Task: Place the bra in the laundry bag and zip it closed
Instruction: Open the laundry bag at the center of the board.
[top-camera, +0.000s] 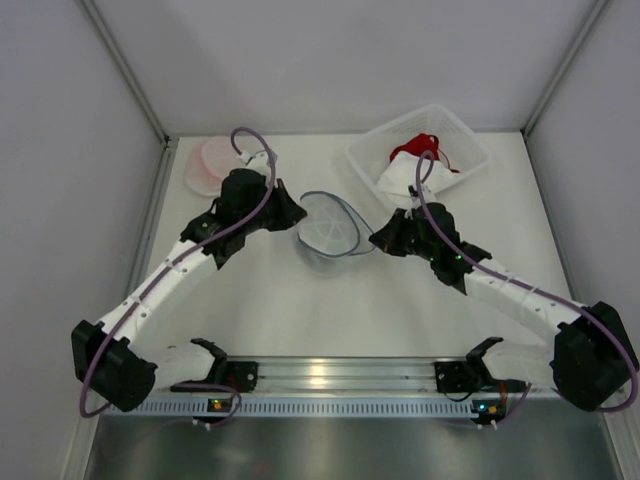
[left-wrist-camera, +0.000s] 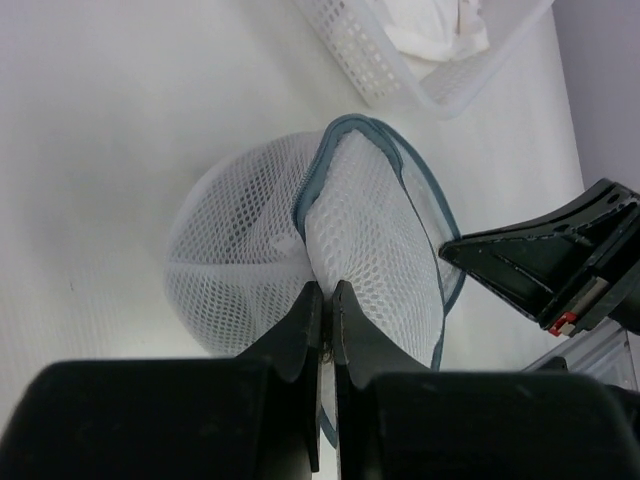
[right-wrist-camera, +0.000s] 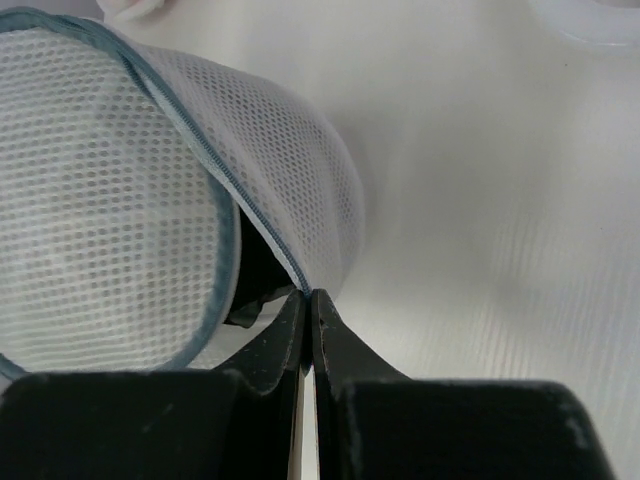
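Observation:
The laundry bag (top-camera: 328, 232) is a round white mesh pouch with blue-grey trim, lying mid-table between both arms. Its flap stands partly open along the zipper (right-wrist-camera: 215, 160). My left gripper (top-camera: 300, 214) is shut on the bag's mesh at its left side, the fingertips (left-wrist-camera: 327, 288) pinching fabric. My right gripper (top-camera: 377, 241) is shut on the bag's edge at the zipper's end (right-wrist-camera: 308, 293). Through the mesh (left-wrist-camera: 370, 220) the inside looks dense white. A dark shape (right-wrist-camera: 250, 292) shows under the flap; I cannot tell what it is. No bra shows plainly.
A white slotted basket (top-camera: 470, 135) at the back right holds a red garment (top-camera: 415, 148) and white cloth (top-camera: 400, 178); its corner is close behind the bag (left-wrist-camera: 370, 60). A pink round item (top-camera: 210, 165) lies at the back left. Grey walls enclose the table.

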